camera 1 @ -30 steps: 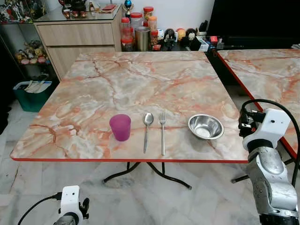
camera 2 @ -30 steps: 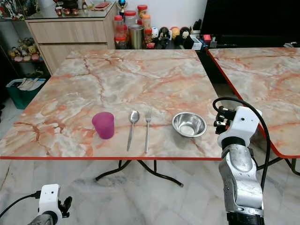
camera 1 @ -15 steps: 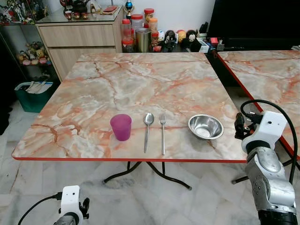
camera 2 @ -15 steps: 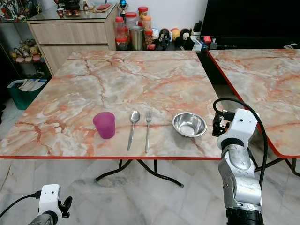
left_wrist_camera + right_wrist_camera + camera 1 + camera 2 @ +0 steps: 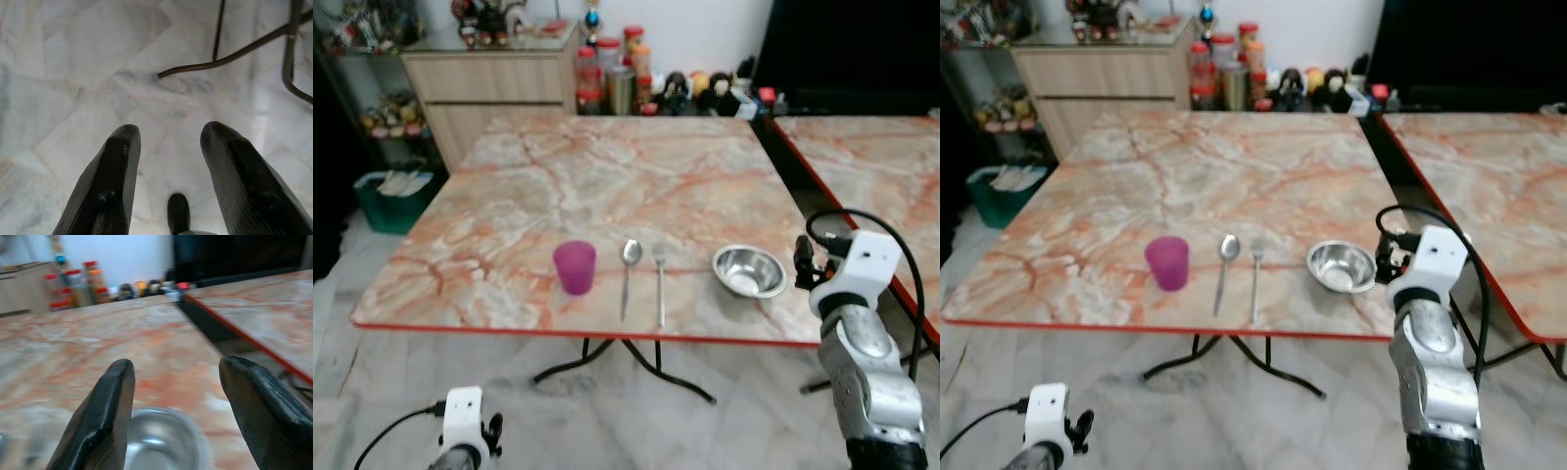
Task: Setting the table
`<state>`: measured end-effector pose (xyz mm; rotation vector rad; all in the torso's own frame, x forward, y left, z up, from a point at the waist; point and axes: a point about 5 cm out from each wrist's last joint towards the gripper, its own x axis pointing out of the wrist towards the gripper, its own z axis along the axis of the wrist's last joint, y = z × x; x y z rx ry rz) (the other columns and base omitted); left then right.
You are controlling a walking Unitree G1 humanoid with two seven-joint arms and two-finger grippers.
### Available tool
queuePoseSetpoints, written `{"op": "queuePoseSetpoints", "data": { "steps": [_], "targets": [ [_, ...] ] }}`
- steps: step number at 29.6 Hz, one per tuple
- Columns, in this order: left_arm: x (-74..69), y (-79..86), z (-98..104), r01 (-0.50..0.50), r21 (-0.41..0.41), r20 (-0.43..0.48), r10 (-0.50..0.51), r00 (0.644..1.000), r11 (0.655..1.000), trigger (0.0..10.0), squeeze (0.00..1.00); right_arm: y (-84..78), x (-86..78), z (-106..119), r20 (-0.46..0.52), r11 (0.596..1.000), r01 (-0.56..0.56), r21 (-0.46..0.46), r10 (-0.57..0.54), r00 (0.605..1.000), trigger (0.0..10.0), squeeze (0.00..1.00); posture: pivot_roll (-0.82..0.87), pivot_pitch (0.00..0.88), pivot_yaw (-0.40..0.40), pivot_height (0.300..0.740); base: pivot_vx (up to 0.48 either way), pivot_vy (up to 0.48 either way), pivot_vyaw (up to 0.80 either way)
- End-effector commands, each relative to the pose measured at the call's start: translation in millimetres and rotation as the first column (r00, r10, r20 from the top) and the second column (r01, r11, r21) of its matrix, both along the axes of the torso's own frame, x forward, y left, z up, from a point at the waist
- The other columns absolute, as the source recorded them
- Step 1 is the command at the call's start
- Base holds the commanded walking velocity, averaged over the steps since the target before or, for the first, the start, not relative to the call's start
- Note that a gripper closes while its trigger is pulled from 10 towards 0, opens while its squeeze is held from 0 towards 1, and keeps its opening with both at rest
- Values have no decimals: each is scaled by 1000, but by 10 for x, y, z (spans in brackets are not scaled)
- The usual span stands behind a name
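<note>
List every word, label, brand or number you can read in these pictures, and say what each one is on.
No text can be read.
Jars by the cabinet: any labels are too small and blurred.
Purple cup, spoon, fork, steel bowl, marble table: no print shows.
Right gripper, left gripper: plain black fingers, unmarked.

The left gripper (image 5: 168, 142) points down at a pale marble floor (image 5: 73, 63), its two black fingers (image 5: 110, 191) spread apart in the lower half of the frame. Dark metal table legs (image 5: 244, 49) cross the upper right corner.
</note>
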<state>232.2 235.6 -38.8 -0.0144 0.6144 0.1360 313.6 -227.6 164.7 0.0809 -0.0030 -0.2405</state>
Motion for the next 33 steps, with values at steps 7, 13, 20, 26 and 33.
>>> {"op": "queuePoseSetpoints", "data": {
  "steps": [7, 13, 20, 26, 33],
  "targets": [
    [5, 12, 1, 6, 11, -12, -6, 1000, 1000, 10000, 0, -15, 12, 89, 39, 1000, 15, 24, -16, 999, 10000, 0, -37, 48, -18, 740, 297, 0, 0],
    [-5, 21, -3, 6, 14, -13, -6, 1000, 1000, 10000, 0, -23, 2, 84, 37, 1000, 20, 25, -20, 999, 10000, 0, -38, 57, -19, 740, 302, 0, 0],
    [-43, 22, -27, -2, 6, -21, 2, 1000, 1000, 10000, 0, -27, -4, 78, 39, 999, 21, 30, -22, 999, 10000, 0, -38, 50, -19, 740, 0, 0, 0],
    [-50, 29, -32, -1, 7, -25, 1, 1000, 1000, 10000, 0, -59, -42, 77, 38, 999, 31, 31, -32, 999, 10000, 0, -37, 45, -19, 740, 0, 0, 0],
    [-49, 36, -29, 0, 5, -25, 0, 1000, 1000, 10000, 0, -195, -122, 43, 18, 996, 82, 43, -83, 996, 10000, 0, -43, 53, -15, 740, 0, 0, 0]
  ]
}}
